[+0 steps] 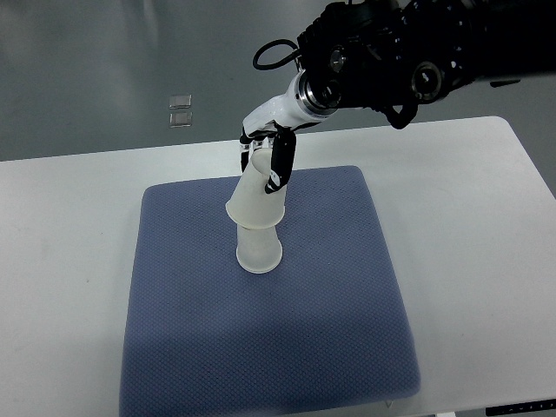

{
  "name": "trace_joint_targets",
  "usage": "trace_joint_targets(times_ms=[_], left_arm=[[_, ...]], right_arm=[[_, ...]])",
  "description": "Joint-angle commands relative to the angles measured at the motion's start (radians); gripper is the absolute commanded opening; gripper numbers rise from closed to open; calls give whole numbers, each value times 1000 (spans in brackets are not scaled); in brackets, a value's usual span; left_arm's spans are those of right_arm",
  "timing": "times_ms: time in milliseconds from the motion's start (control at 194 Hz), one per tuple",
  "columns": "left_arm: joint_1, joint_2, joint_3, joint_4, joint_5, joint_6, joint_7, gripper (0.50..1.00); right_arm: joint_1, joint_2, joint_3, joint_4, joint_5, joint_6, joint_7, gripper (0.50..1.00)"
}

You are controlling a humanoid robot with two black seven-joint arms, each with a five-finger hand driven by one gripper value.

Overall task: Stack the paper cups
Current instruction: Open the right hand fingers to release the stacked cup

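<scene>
Lying on the white table [78, 200], reaching close to its near edge: a blue-grey mat [200, 347] with a dotted weave. Standing mouth-down near the mat's middle, somewhat toward its far edge: a pale paper cup [258, 252]. Over it, also mouth-down, tilted with its base leaning toward the mat's far edge: a second paper cup [258, 195], rim low over the lower cup's base. Clasped around that upper cup's narrow end: the right hand [268, 156], dark fingers [280, 165] curled down its side. Slanting in from the upper right corner: the black right arm [391, 52], white at the wrist.
</scene>
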Motion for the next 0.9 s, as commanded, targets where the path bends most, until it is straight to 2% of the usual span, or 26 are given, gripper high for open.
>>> trace_joint_targets(times_ms=[0,26,129,211,427,752,896], left_arm=[[0,0,0,0,0,0,0,1000],[0,0,0,-1,0,0,0,1000],[0,0,0,-1,0,0,0,1000],[0,0,0,-1,0,0,0,1000],[2,0,0,-1,0,0,0,1000],[2,0,0,-1,0,0,0,1000],[2,0,0,-1,0,1,0,1000]], right_arm=[[-7,0,1,0,0,-2,1,735],[-10,0,0,0,0,-2,0,752],[-22,0,1,0,1,-3,1,756],[-27,0,1,0,5,-3,1,787],[-42,0,7,0,38,-40,1,787],[-56,0,7,-2,44,-48,3,787],[-59,0,12,-40,55,-60,7,787]])
